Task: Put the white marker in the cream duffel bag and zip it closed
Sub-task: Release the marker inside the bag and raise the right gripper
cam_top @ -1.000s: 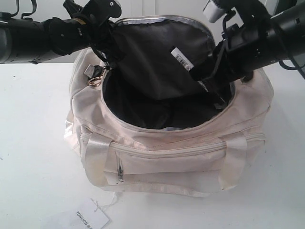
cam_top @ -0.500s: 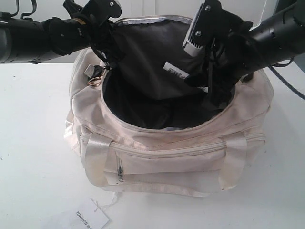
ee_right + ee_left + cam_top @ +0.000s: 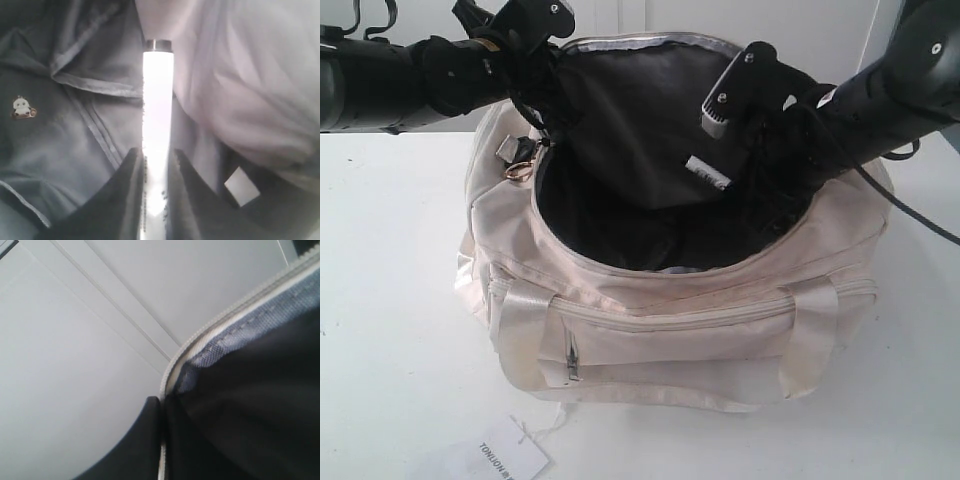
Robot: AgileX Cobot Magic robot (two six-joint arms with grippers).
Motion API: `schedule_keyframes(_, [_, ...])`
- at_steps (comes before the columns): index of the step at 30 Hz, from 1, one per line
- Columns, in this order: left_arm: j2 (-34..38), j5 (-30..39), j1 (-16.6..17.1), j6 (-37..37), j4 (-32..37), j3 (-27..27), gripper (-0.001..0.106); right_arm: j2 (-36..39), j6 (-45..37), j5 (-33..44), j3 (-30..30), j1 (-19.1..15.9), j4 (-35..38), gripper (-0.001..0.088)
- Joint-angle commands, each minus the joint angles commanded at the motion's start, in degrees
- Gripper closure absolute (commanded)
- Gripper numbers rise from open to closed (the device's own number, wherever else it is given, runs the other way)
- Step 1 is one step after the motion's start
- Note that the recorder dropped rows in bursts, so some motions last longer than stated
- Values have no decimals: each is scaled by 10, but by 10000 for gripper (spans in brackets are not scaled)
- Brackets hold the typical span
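Exterior view: right claw (image 3: 745,185) inside the open cream duffel bag (image 3: 670,320), white marker (image 3: 706,173) jutting past its tips; left claw (image 3: 532,120) at the rim. Left wrist view: one finger (image 3: 135,450) on each side of the zipper edge (image 3: 225,315), grip unclear. Right wrist view: jaws narrow, pinching the marker.

Bright, even light; white marker (image 3: 158,115) glares; wrist views seemingly blurred.
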Motion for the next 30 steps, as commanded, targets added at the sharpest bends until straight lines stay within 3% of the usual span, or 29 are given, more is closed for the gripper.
schedule_keyframes(6, [0,0,0,0,0,0,1053,8,1,0,0,0,-7,840])
schedule_keyframes(10, [0,0,0,0,0,0,1053,8,17,5,0,0,-9,546])
schedule_keyframes(11, [0,0,0,0,0,0,1053,8,25,6,0,0,-9,523])
schedule_keyframes(17, [0,0,0,0,0,0,1053,-55,93,18,0,0,4,536])
schedule_keyframes(19, [0,0,0,0,0,0,1053,-84,93,28,0,0,22,637])
schedule_keyframes(21, [0,0,0,0,0,0,1053,-106,93,75,0,0,50,830])
schedule_keyframes(22, [0,0,0,0,0,0,1053,-110,93,91,0,0,61,869])
schedule_keyframes(30, [0,0,0,0,0,0,1053,-128,145,197,0,0,103,868])
